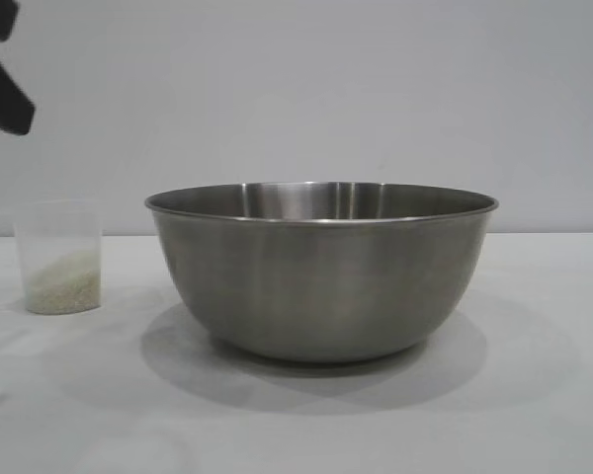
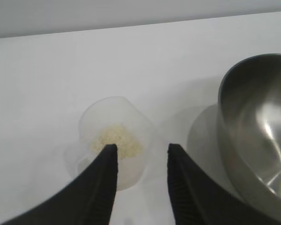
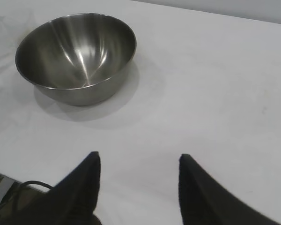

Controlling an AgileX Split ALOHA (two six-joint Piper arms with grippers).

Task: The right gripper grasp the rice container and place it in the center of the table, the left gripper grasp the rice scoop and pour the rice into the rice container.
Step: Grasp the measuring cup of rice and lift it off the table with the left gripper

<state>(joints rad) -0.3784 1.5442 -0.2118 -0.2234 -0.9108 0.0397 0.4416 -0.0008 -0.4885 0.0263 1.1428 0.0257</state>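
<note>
Steel rice container sits nearest, mid-bench: big round bowl, brushed grey sides, thin rolled rim, upright, shadow pooled under it. Right wrist view looks down into it: smooth shiny inside, nothing in it. Exterior view, being level, shows only the outer wall and far inner rim.

Rice scoop stands left of the bowl, apart from it, upright on the white cloth bench. Small translucent whitish plastic cup, thin handle on its left side. Rice fills the bottom part, a pale off-white grainy heap. Left wrist view shows it from above, grains piled in the cup's round mouth, with the bowl's edge off to one side.

Left hand hovers above the scoop, pointed black fingers spread wide, not touching it; the exterior view catches only a black part at top left.

Right hand is well back from the bowl, fingers wide apart over bare cloth, holding nothing; unseen in the exterior view.
</note>
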